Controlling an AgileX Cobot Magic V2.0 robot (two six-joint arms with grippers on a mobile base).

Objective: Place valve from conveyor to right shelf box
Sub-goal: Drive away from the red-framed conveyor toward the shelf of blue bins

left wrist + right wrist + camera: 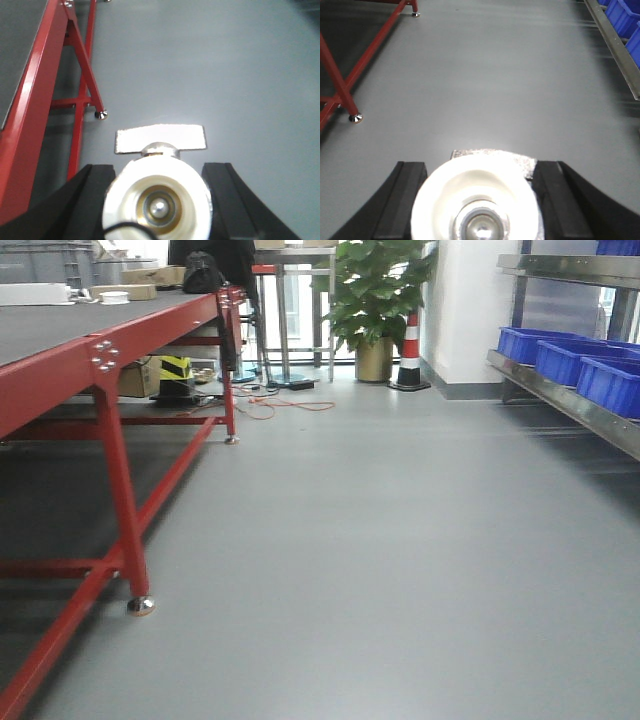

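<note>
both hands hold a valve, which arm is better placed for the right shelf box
Right, probably: the right hand holds a valve with the blue boxes on its side; the left hand is by the conveyor.

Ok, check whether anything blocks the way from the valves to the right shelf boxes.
Nothing visible does: only bare floor separates the left valve and right valve from the shelf with its blue boxes.

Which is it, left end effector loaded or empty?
Loaded. The left end effector is shut on a valve: black fingers flank its white body.
</note>
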